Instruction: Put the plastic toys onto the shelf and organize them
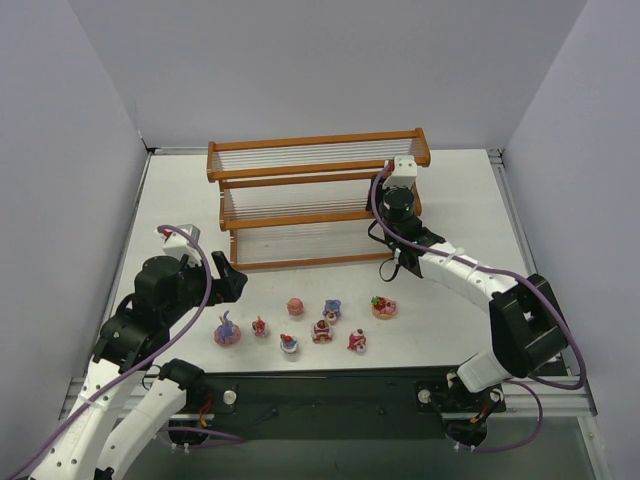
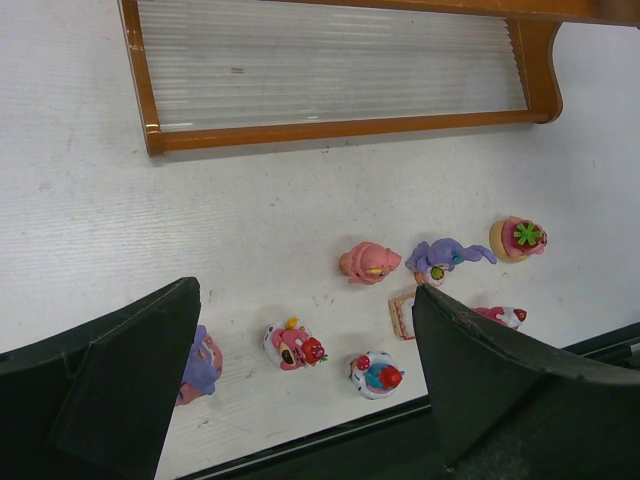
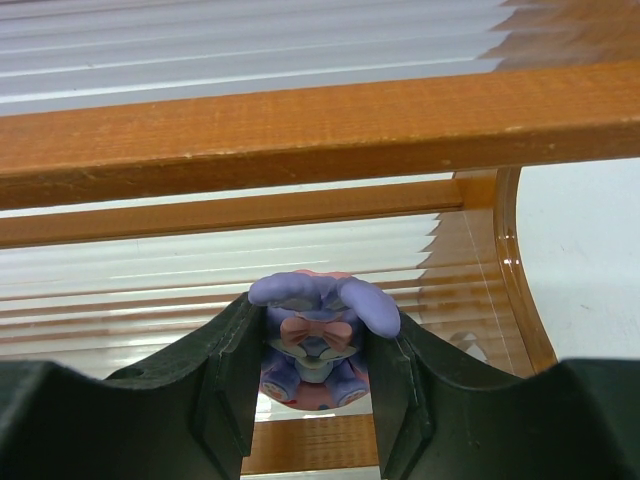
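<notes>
A: White surface, toys lined up front. Bunny?
B: Right end effector pinches it upright at shelf, prob so it stands. Left end effector wide open, empty.

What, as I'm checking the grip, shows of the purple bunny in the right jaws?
The purple bunny looks like glossy plastic: drooping ears, pink bow, stubby feet. It is upright, facing the wrist camera, pinched at both sides between the black jaws of the right gripper, in front of a pale rod tier of the shelf. Whether it rests on the rods is hidden.
</notes>
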Available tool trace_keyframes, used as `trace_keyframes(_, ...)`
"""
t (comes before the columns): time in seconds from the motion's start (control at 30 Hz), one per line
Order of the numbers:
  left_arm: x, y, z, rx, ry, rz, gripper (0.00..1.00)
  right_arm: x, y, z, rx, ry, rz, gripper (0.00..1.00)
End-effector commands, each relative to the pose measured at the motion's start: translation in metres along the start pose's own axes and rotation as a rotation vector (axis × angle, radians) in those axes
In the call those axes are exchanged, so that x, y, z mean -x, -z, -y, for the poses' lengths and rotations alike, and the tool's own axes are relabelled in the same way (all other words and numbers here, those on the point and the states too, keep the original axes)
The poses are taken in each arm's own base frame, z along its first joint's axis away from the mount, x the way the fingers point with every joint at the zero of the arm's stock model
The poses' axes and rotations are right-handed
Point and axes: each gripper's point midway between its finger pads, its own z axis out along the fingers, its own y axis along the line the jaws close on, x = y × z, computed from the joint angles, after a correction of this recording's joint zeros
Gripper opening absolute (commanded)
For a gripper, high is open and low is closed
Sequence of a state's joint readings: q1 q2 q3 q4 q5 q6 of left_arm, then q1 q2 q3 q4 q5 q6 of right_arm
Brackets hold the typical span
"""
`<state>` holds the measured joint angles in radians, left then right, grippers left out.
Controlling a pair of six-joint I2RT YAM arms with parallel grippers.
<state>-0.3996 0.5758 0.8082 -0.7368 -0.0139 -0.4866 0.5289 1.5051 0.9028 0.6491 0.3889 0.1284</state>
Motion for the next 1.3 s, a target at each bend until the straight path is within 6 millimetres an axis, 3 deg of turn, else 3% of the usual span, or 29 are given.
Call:
trace_keyframes(0.0, 0.008, 0.001, 0.004, -0.017, 0.003, 0.037, 0.97, -0.018, -0.002, 0.008, -0.032, 0.031, -0.068, 0.08)
trace_keyframes(0.1, 0.009, 0.001, 0.004, -0.019, 0.003, 0.04, 0.97, -0.024, 0.001, 0.008, -0.03, 0.052, -0.124, 0.15)
trace_keyframes(0.33, 0.008, 0.001, 0.004, -0.019, 0.005, 0.038, 0.97, -0.041, 0.009, 0.018, -0.075, 0.087, -0.222, 0.19)
trace_keyframes(0.83, 0.008, 0.001, 0.003, -0.013, 0.012, 0.045, 0.97, -0.069, -0.008, 0.018, -0.09, 0.086, -0.277, 0.48)
trace_keyframes(1.13, 0.009, 0.002, 0.002, -0.005, 0.011, 0.049, 0.97, -0.06, -0.006, 0.016, -0.074, 0.053, -0.238, 0.54)
trace_keyframes(1.27, 0.01, 0.002, 0.002, -0.005, 0.011, 0.051, 0.97, -0.037, 0.002, 0.018, -0.073, 0.032, -0.199, 0.66)
